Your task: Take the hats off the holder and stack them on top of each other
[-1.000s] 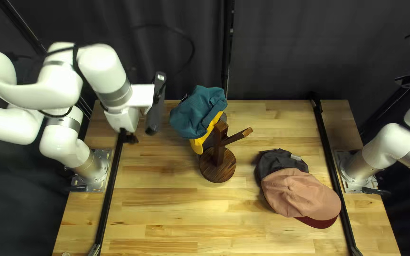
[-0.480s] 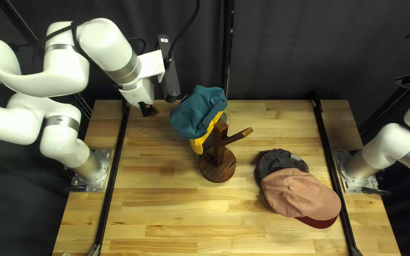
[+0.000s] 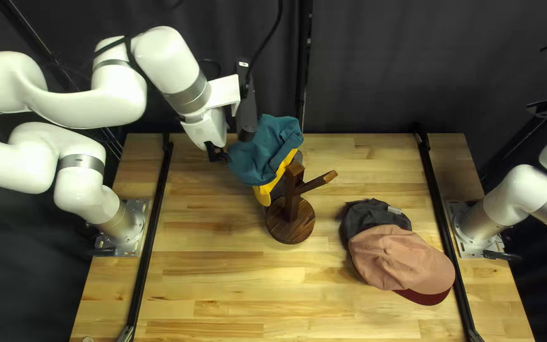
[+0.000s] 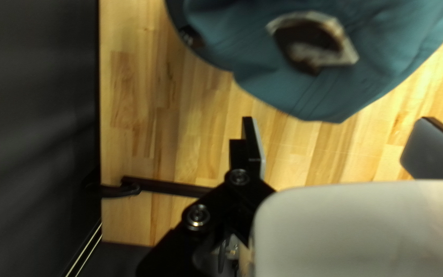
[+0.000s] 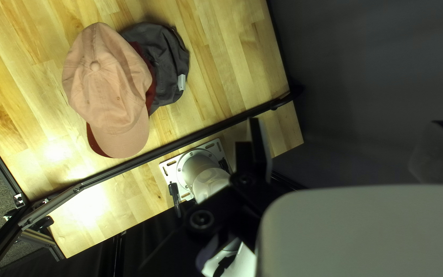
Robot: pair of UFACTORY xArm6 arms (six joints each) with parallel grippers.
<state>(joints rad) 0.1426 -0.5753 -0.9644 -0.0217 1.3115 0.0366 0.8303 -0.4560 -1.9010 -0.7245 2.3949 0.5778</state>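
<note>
- Teal hat hangs on the wooden holder, draped over a yellow hat; neither is off yet
- left gripper is spread wide and empty; the hat's lower edge lies just ahead of its fingertips, not between them
- top left view: that gripper sits at the hat's left side, touching or just short of it, can't tell which
- hat slants from its low left edge up to the strap at upper right, so the low edge faces the fingers
- left arm is clearly nearer; right gripper is released too, empty, raised near its own base, well apart from the holder
- stack: pink hat over grey hat on the table, right of the holder
- my read: a short advance to straddle the teal fabric, then clamp; risk is pinching the yellow hat or tipping the holder
</note>
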